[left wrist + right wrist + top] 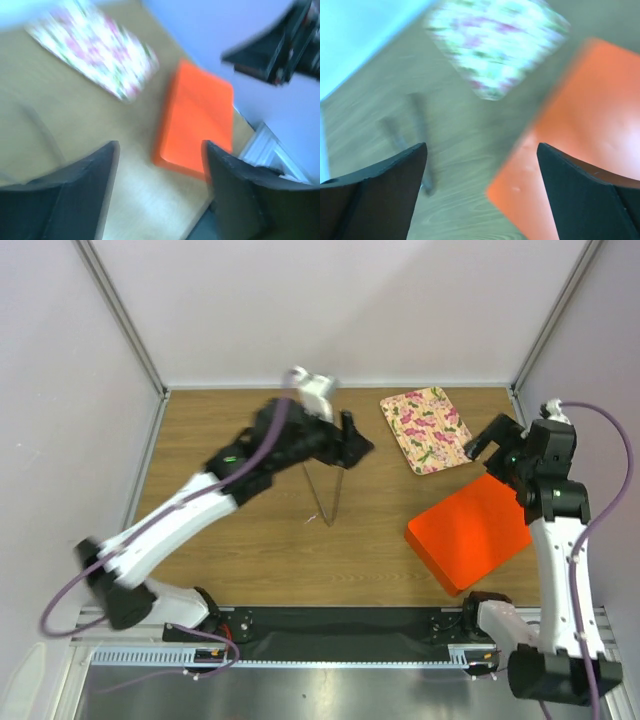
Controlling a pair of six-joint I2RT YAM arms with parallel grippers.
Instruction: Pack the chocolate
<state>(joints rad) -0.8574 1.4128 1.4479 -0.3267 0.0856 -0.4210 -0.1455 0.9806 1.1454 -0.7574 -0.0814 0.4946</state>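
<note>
The only marking to be seen is the pink-and-green flower print on the tray (427, 428). Both wrist views are blurred, and nothing in them reads as writing.

The chocolate cannot be made out in any view.

The tray lies turned at an angle near the far right corner of the wooden table (240, 540), close to the white walls (300, 310). What looks like a flat orange box (470, 532) lies nearer, also turned. One corner is close to the table's near edge and its far right part is under the right arm. Metal tongs (325, 495) lie mid-table, with the joined end toward the arms and the legs spread toward the far wall. Bare wood shows across the left half of the table and between the tongs and the orange box.

The left gripper (358, 448) is above the far ends of the tongs, with its fingers spread and nothing between them. Its wrist view looks across the table to the tray (95, 50) and the orange box (200, 115).

The right gripper (482, 440) is just beside the tray's right edge, above the far corner of the orange box. Its fingers are wide apart and hold nothing. Its camera shows the tray (495, 40), the orange box (590, 115) and the smeared tongs (420, 130).

The tray sits between the two grippers.
</note>
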